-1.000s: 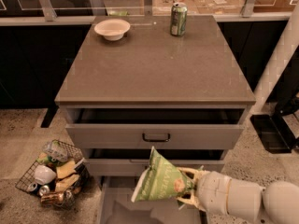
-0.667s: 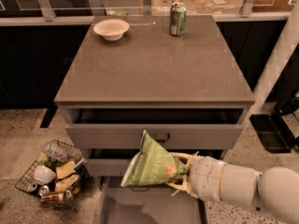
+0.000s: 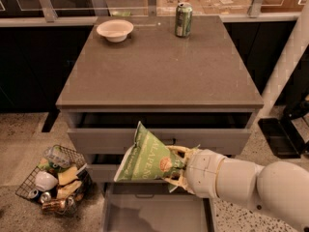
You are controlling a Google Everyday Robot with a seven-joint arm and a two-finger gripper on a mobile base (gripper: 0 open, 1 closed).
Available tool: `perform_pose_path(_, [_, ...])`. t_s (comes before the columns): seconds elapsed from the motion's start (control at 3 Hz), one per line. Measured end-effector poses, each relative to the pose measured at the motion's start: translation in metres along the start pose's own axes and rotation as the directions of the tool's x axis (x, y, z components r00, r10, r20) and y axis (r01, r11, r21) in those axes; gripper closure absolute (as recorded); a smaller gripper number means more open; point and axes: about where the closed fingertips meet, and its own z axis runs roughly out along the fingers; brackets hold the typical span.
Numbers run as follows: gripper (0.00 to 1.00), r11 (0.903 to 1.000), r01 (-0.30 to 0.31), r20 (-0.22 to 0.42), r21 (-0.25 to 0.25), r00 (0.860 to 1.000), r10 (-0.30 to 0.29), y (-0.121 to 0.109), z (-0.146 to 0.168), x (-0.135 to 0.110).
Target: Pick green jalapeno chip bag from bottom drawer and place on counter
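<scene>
Our gripper hangs above the open grey bottom drawer, below the flat grey-brown bench. Its jaws pinch one end of the small crinkly green chip bag. We think it is light, soft and easy to squash, so its flat end is best to hold.

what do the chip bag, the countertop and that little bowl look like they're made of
The green jalapeno chip bag, held by the gripper above the open bottom drawer, looks like thin plastic film: it creases where gripped. The counter: matte, faintly speckled, stone or laminate, can't tell which. The bowl: pale, dull, likely paper or plastic.
</scene>
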Motion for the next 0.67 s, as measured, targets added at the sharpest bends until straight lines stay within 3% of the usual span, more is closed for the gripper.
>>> perform_pose_path(0.33, [1.0,0.9952,-0.06,0.041,0.077,0.998,0.057,-0.032,-0.012,0.002])
perform_pose_path(0.67, [1.0,0.9852,-0.096,0.05,0.142,0.995,0.089,-0.084,-0.032,-0.01])
